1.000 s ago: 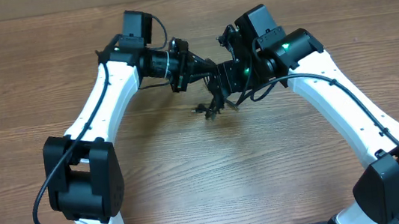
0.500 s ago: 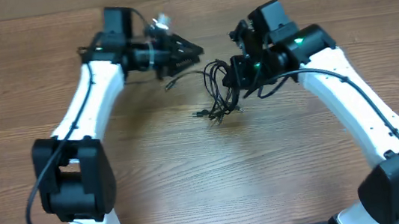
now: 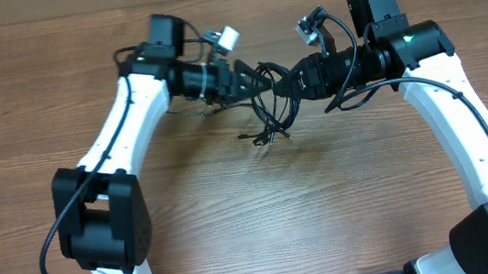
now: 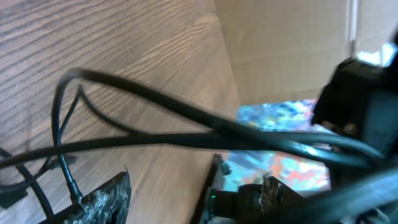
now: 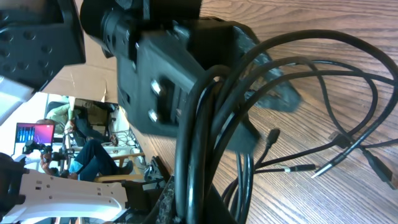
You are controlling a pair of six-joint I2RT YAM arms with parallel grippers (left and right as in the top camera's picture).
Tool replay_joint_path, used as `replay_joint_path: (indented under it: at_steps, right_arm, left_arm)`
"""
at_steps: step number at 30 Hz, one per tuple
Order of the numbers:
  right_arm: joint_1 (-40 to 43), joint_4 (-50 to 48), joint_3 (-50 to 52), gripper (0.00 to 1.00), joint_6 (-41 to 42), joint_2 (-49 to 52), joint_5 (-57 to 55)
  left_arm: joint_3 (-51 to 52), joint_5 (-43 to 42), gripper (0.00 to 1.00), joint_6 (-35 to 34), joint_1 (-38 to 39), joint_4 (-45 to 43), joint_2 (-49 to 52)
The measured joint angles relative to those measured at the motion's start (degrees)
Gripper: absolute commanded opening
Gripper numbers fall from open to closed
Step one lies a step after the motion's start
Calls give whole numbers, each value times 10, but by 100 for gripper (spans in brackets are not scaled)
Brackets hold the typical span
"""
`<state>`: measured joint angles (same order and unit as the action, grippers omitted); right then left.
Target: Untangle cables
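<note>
The cables (image 3: pixel 270 120) are thin black cords in a tangled bundle, lifted between the two arms with loops and plug ends hanging above the wood. My right gripper (image 3: pixel 298 79) is shut on a bunch of the cords (image 5: pixel 205 155), which run up from its jaws (image 5: pixel 198 208). Metal-tipped plugs (image 5: pixel 298 168) hang over the table beyond. My left gripper (image 3: pixel 254 81) faces the right one across the bundle. Its fingers (image 4: pixel 102 199) stand apart, and two cords (image 4: pixel 186 127) cross in front of them, not pinched. The left gripper (image 5: pixel 180 68) looms close in the right wrist view.
The wooden table (image 3: pixel 326 211) stretches around the bundle. Both white arms reach in from the near corners, with black bases (image 3: pixel 102 222) at the front. A cardboard wall (image 4: pixel 286 43) borders the table's far edge.
My right gripper has shut on the cords and pulled them up and right. My left gripper let go, swung away left, then came back to the bundle with its fingers apart.
</note>
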<state>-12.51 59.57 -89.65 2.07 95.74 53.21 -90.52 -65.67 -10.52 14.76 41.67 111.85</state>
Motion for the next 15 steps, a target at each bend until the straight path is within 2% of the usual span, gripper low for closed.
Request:
replay_joint_path:
  at_steps: [3, 4, 6, 7, 9, 11, 12, 13, 15]
  right_arm:
    - [0, 1, 0, 4, -2, 0, 0]
    - [0, 3, 0, 4, -2, 0, 0]
    - [0, 7, 0, 4, -2, 0, -1]
    - [0, 14, 0, 20, -1, 0, -12]
    - [0, 31, 0, 31, 21, 0, -62]
    - [0, 70, 0, 80, 93, 0, -197]
    - [0, 81, 0, 93, 121, 0, -268]
    - [0, 83, 0, 99, 141, 0, -316]
    - [0, 78, 0, 99, 153, 0, -342]
  left_arm:
    - [0, 28, 38, 4, 14, -9, 0]
    - [0, 42, 4, 11, 21, -10, 0]
    - [0, 54, 4, 16, 21, -10, 0]
    - [0, 57, 4, 17, 21, -10, 0]
    - [-2, 75, 4, 10, 18, 7, -3]
    - [-10, 121, 4, -2, -8, 53, -10]
    - [-21, 158, 4, -7, -31, 85, -22]
    - [-28, 191, 4, -11, -47, 102, -40]
    - [-38, 238, 4, -14, -54, 128, -82]
